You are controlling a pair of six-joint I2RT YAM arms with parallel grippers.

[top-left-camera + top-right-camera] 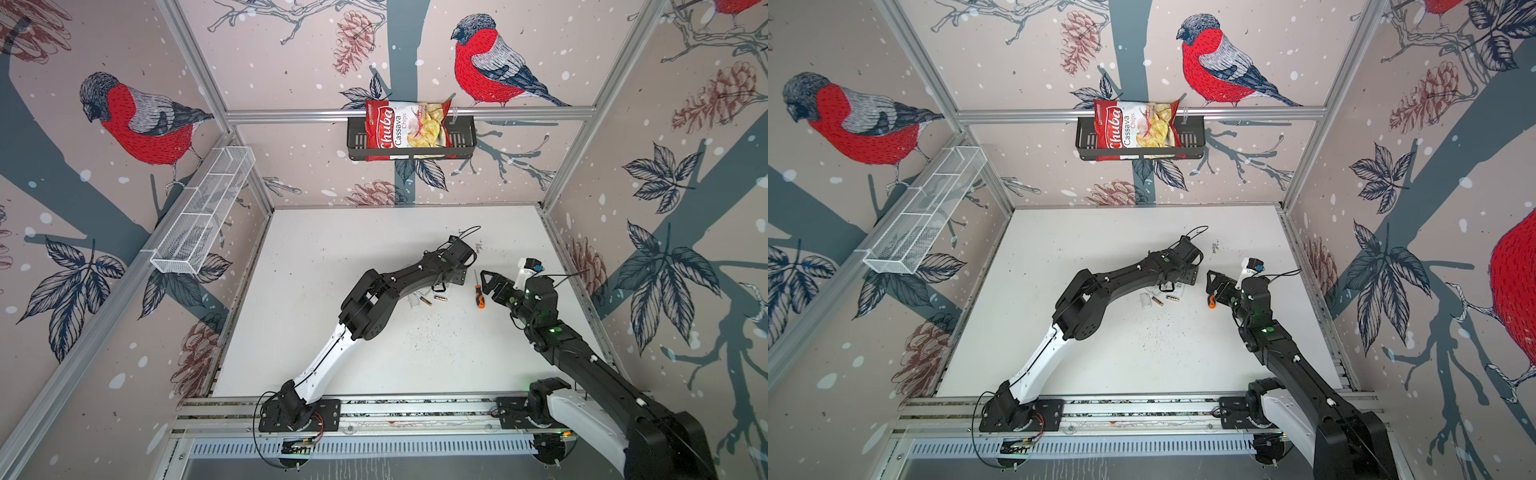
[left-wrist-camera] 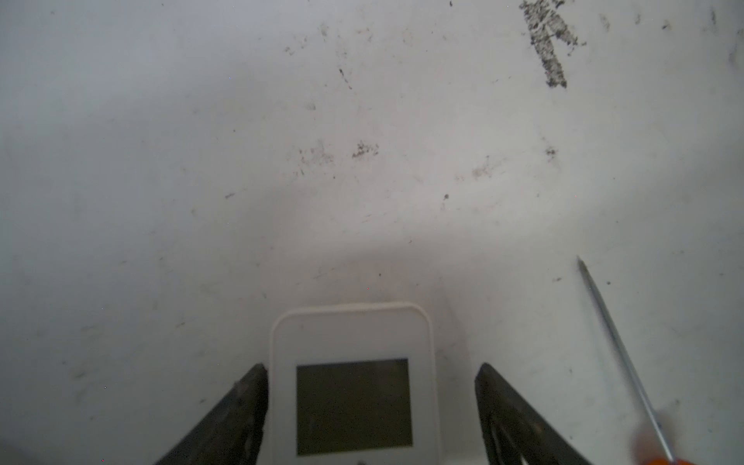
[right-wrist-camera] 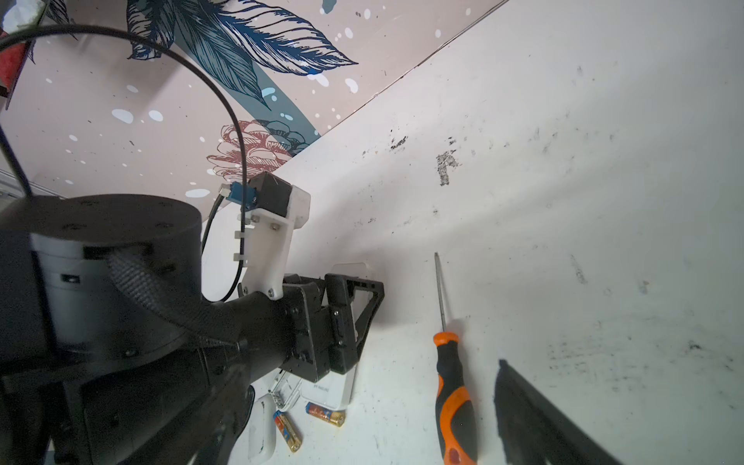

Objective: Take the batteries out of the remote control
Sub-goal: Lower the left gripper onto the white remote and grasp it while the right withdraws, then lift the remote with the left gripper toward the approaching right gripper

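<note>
Your left claw [image 2: 370,367] gapes astride the white remote [image 2: 350,334], one side clear; your right claw [image 1: 487,286] hangs open, empty.

Remote control [image 2: 350,334]: white shell, dark grey square screen. 2 batteries [image 3: 326,414]: dark and gold with red print. Screwdriver [image 3: 455,402]: orange-and-black handle, silver shaft. Table [image 1: 332,257] white, black scuffs and specks. Walls [image 1: 291,62] pale pink, red-breasted grey birds, blue-grey branches, brownish pinecones, white dots. Chips bag [image 1: 405,129] red and white, in black basket [image 1: 357,143]. Mesh basket [image 1: 203,212] white. Arms [image 1: 390,286] black with white link sections.
</note>
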